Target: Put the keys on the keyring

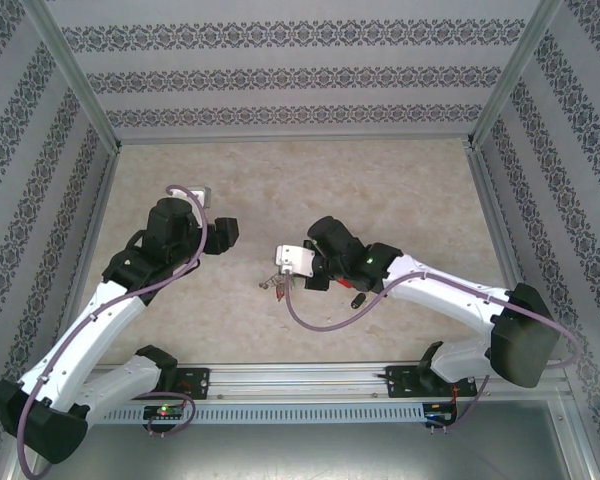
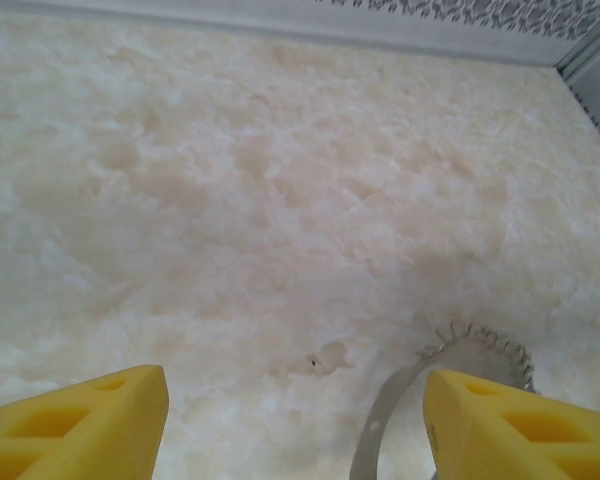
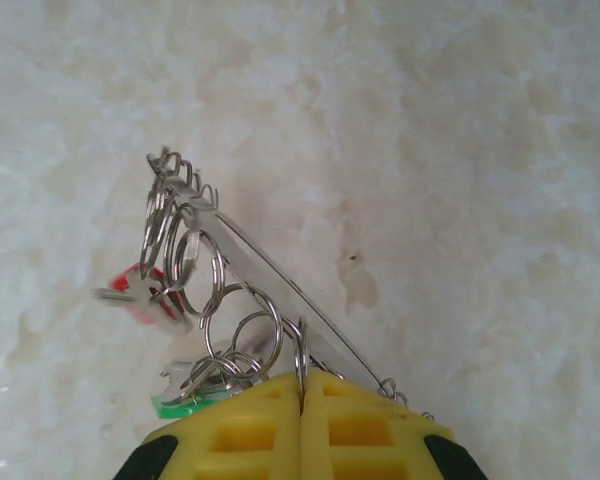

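The keyring (image 3: 265, 265) is a flat silvery band with a bumpy edge, held above the table by my right gripper (image 3: 302, 378), which is shut on it. Several small split rings hang from the band. On them dangle a red-headed key (image 3: 145, 292) and a green-tagged key (image 3: 180, 402). From above, the right gripper (image 1: 282, 276) holds the keyring (image 1: 276, 283) at the table's middle. My left gripper (image 1: 223, 235) stands a little to the left of it, open. In the left wrist view the keyring's arc (image 2: 382, 415) passes just inside the right finger (image 2: 520, 430) of the open left gripper (image 2: 295, 425).
A small dark object (image 1: 358, 298) lies on the table beside the right arm, too small to identify. A small grey box (image 1: 196, 195) sits on the left arm's wrist. Patterned walls enclose the beige tabletop (image 1: 380, 190) on three sides.
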Motion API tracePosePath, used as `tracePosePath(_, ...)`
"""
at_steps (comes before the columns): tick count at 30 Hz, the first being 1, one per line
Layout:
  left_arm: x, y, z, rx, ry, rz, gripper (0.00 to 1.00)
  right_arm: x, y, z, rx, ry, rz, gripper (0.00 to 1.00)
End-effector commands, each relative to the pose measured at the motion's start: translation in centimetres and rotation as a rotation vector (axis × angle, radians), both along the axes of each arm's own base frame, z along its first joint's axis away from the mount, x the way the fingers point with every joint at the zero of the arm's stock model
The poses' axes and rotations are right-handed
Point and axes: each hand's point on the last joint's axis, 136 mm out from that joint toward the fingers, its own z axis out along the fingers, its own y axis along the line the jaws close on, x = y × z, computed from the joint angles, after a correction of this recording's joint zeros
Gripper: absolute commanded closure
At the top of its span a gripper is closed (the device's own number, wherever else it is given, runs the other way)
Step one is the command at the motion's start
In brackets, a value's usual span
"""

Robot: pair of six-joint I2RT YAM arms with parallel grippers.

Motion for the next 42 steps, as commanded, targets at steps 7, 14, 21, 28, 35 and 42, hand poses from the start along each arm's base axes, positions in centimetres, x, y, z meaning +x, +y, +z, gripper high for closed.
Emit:
tracePosePath(7, -2.2, -4.2, -1.3, -0.001, -0.092, -0.352, 0.32, -2.0, 4.0, -0.1, 0.34, 0.769, -0.1, 1.0)
tracePosePath(14, -6.3, -6.3, -3.7, 0.096, -0.2, -0.684, 0.3, -1.5, 4.9, -1.3, 0.37, 0.877, -0.159, 1.0)
tracePosePath(21, -6.4, -5.8, -6.0, 0.192, -0.153, -0.723, 0.32, -1.8, 4.5, -2.1, 0.366, 0.877, -0.191, 1.0)
tracePosePath(28, -5.3, -5.9, -5.0, 0.199, -0.195, -0.7, 0.42, -3.4, 3.4, 1.0, 0.418, 0.308, -0.023, 1.0)
tracePosePath(35, -2.6, -4.0, -3.1, 0.244, -0.292, -0.505, 0.43, -2.9, 0.8, -1.3, 0.115, -0.164, 0.013, 1.0)
tracePosePath(42, -2.2, -4.0, -2.7, 0.239, -0.296, -0.494, 0.42, -4.8, 2.3, -0.3, 0.345, 0.186, 0.04, 1.0)
